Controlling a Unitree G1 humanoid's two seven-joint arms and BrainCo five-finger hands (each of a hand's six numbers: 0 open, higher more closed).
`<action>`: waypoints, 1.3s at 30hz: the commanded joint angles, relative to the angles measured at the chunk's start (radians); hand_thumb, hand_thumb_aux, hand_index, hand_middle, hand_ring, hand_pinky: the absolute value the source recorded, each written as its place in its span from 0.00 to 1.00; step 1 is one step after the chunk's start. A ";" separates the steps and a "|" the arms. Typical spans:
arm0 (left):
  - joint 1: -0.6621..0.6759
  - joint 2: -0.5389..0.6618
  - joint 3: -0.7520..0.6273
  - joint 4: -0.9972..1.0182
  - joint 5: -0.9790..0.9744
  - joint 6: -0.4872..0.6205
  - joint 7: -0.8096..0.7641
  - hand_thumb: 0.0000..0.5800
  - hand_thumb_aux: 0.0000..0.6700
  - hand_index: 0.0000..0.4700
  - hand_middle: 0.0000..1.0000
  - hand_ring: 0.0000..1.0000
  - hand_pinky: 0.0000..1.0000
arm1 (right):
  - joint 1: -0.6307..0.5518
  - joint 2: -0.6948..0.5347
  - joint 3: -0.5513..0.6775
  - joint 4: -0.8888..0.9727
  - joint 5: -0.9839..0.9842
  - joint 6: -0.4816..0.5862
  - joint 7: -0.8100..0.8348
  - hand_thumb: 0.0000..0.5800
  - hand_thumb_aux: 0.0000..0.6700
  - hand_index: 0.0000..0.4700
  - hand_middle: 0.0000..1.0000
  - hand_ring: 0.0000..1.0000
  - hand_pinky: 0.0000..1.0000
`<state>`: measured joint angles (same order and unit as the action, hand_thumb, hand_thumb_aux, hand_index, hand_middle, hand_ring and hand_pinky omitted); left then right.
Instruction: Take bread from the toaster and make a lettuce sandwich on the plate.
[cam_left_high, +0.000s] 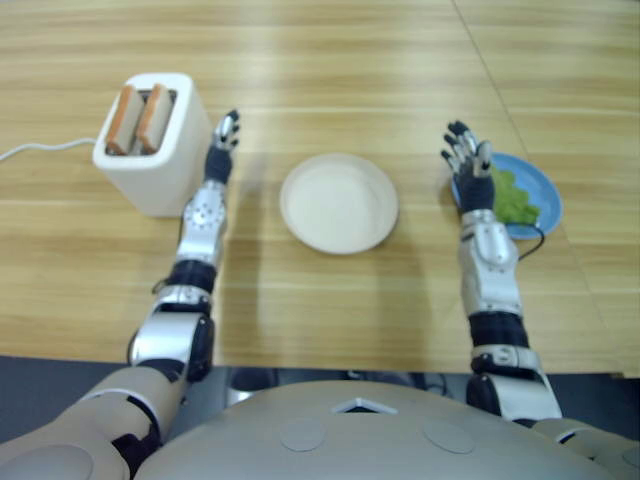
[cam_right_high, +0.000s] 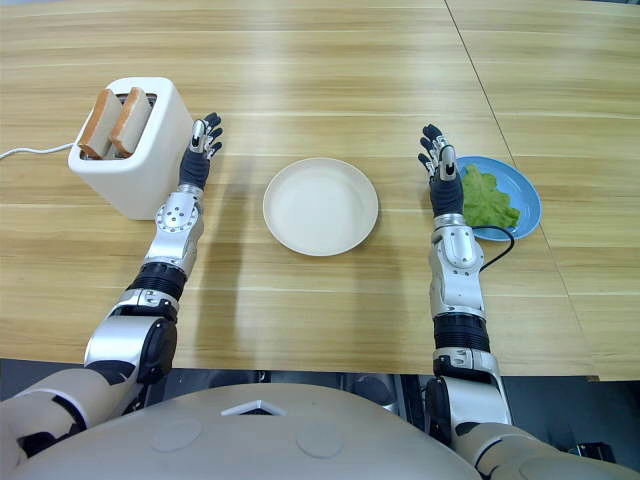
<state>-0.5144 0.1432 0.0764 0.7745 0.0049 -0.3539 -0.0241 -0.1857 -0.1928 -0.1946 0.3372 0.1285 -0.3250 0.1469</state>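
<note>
- Since nothing lies on the plate (cam_right_high: 320, 238) yet, I judge the sandwich unstarted, and the bread (cam_right_high: 114, 121) is the first thing to fetch.
- Two slices stand upright in the toaster (cam_right_high: 140, 175), side by side, their long edges running away from the robot.
- Left hand (cam_right_high: 203, 136) is released, fingers stretched forward and holding nothing; the toaster sits just beside it on its outer side, with the slices to its left and about level with its fingertips.
- That hand is far the nearer to the bread; the coming move seems to call for a lift up and over the toaster's top, then a pinch from above.
- Right hand (cam_right_high: 437, 152) is likewise released and bare; the lettuce (cam_right_high: 487, 200) lies on a blue dish (cam_right_high: 526, 200) just to its right.
- From either hand the plate lies inward, resting between them on the worktop (cam_right_high: 330, 80).
- Hidden: the slices' lower halves, sunk in the slots. Whether the left hand touches the toaster's wall, or the right hand stands over the dish's rim, I cannot tell.
</note>
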 joint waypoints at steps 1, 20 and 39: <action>0.007 0.001 -0.008 0.011 0.013 0.006 -0.001 0.00 0.00 0.00 0.00 0.00 0.00 | 0.006 0.004 0.003 -0.009 0.004 0.012 0.002 0.00 0.00 0.00 0.00 0.00 0.00; 0.170 0.357 0.210 -1.179 0.199 0.485 -0.024 0.00 0.00 0.00 0.00 0.00 0.00 | 0.000 0.015 0.007 0.017 -0.005 0.008 -0.001 0.00 0.00 0.00 0.00 0.00 0.00; 0.360 0.605 0.013 -0.582 0.806 0.755 0.166 0.00 0.00 0.00 0.00 0.00 0.00 | 0.004 0.002 -0.003 0.007 0.004 0.008 0.011 0.00 0.00 0.00 0.00 0.00 0.00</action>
<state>-0.1656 0.7337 0.1125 0.1703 0.7945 0.3946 0.1376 -0.1882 -0.1892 -0.1958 0.3460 0.1278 -0.3238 0.1549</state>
